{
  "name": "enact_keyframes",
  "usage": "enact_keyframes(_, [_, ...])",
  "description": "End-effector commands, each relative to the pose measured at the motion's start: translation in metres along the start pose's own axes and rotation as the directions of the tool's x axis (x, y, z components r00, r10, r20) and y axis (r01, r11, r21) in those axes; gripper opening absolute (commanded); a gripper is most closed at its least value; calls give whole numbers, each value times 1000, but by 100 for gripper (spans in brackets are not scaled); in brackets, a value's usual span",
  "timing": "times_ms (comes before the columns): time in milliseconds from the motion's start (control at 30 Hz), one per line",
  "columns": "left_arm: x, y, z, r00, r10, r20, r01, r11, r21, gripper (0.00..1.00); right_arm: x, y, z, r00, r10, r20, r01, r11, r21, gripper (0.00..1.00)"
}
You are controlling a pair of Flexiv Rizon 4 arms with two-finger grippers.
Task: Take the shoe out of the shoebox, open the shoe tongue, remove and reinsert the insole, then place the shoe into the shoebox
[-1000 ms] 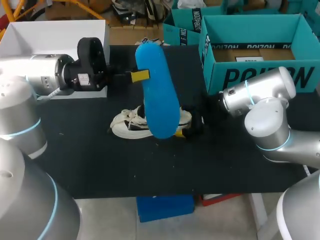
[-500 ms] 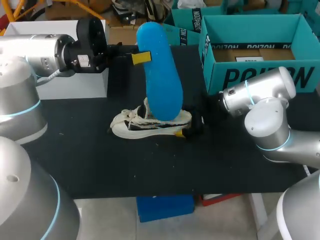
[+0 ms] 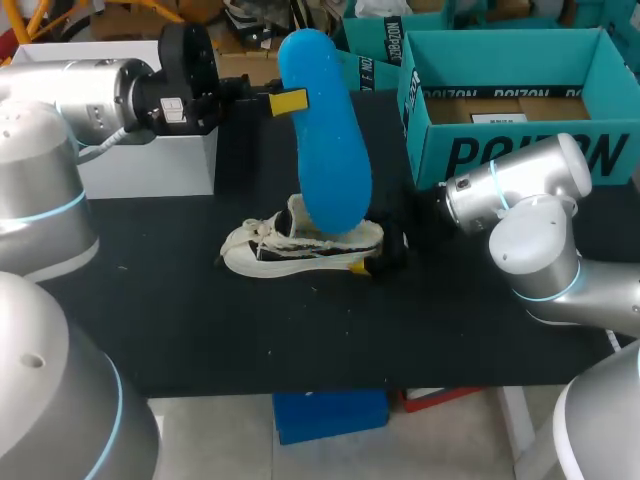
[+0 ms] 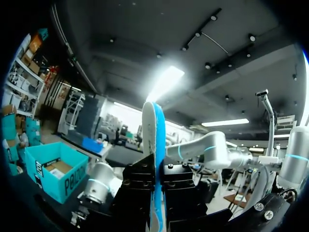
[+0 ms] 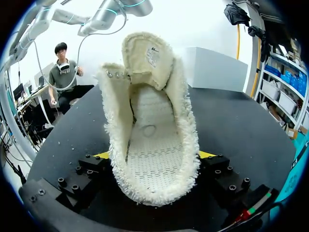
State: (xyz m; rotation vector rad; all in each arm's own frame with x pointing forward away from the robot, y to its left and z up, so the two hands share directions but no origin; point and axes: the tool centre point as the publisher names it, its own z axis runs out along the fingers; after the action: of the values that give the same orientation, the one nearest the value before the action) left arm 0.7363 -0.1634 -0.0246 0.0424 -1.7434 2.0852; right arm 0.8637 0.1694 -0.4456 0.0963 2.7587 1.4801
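A long blue insole (image 3: 325, 140) hangs nearly upright over the table, its lower end just above the shoe. My left gripper (image 3: 285, 100) is shut on its upper end. In the left wrist view the insole (image 4: 153, 125) shows edge-on, pinched between the black fingers (image 4: 137, 186). The white shoe (image 3: 290, 248) lies on the black table (image 3: 250, 330) with its toe to the left. My right gripper (image 3: 375, 255) is shut on its heel. The right wrist view looks into the fleece-lined shoe (image 5: 152, 145), with the tongue (image 5: 147, 58) folded up and the yellow fingertips (image 5: 206, 154) against its sides. The teal shoebox (image 3: 440, 140) stands open at the back right.
A white box (image 3: 150, 165) stands at the back left, under my left arm. A second teal box (image 3: 365, 60) sits behind the table's far edge. My right arm's wrist (image 3: 530, 240) lies in front of the shoebox.
My left gripper has lifted the blue insole up and back, so that its lower end rose from in front of the shoe to just above it. The right arm and the shoe stayed still.
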Motion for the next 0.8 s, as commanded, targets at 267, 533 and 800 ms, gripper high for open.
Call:
enact_keyframes(267, [1,1,1,1000,1,4,-1,1000,0,0,-11,9,-18,998,-52,-30,54,996,69,100])
enact_keyframes(533, [1,1,1,1000,1,4,-1,1000,0,0,-20,33,-55,984,-75,-159,116,956,271,100])
enact_keyframes(800, [1,1,1,1000,1,4,-1,1000,0,0,-25,60,-69,974,-23,-227,141,844,518,100])
